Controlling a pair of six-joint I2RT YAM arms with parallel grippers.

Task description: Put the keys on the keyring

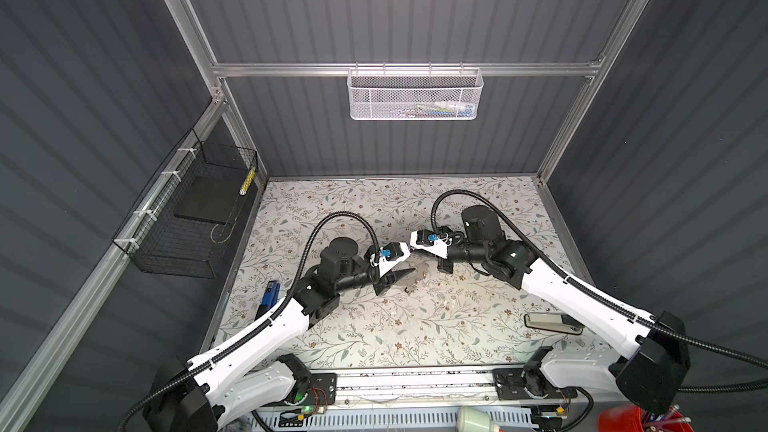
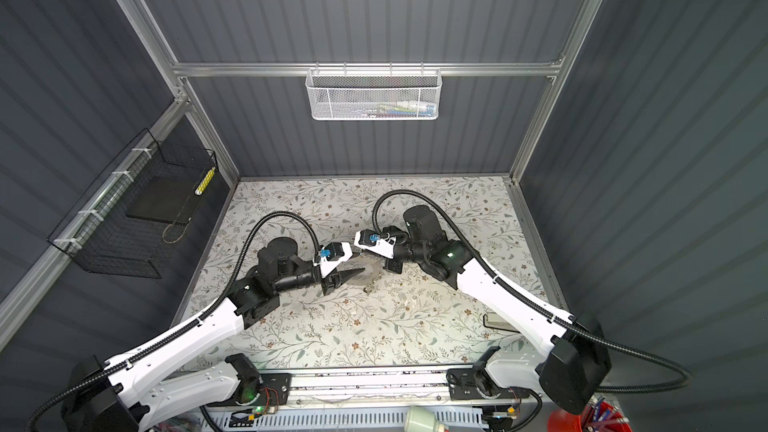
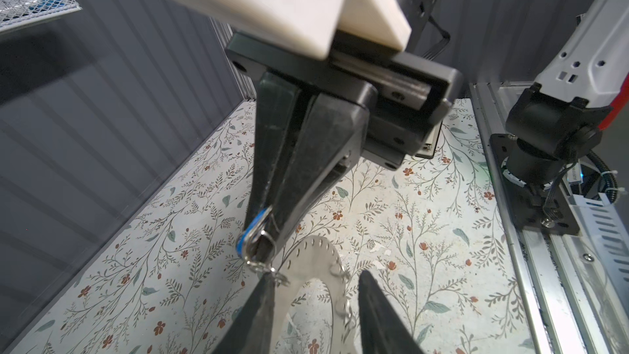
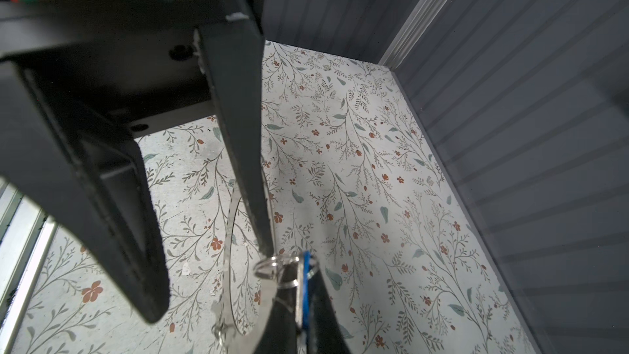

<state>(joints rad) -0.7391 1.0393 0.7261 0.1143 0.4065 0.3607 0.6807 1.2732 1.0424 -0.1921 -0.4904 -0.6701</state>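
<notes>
The keyring (image 3: pixel 315 257), a flat grey band with small holes, hangs tilted well above the floral table (image 1: pixel 415 334) at mid-table in both top views (image 1: pixel 422 274) (image 2: pixel 370 274). My left gripper (image 3: pixel 316 304) straddles it with its jaws apart. One finger (image 3: pixel 262 308) touches the band, and table shows between the band and the other finger. My right gripper (image 4: pixel 304 277) is shut on a silvery key with a blue tag (image 4: pixel 306 284). The key's small wire ring (image 4: pixel 269 267) meets the keyring's edge beside that fingertip. Several small wire rings (image 3: pixel 343 308) hang on the band.
A blue block (image 1: pixel 270 297) lies at the table's left edge and a flat grey case (image 1: pixel 548 322) at the right front. A black wire basket (image 1: pixel 187 218) hangs on the left wall, a white mesh basket (image 1: pixel 415 95) on the back rail.
</notes>
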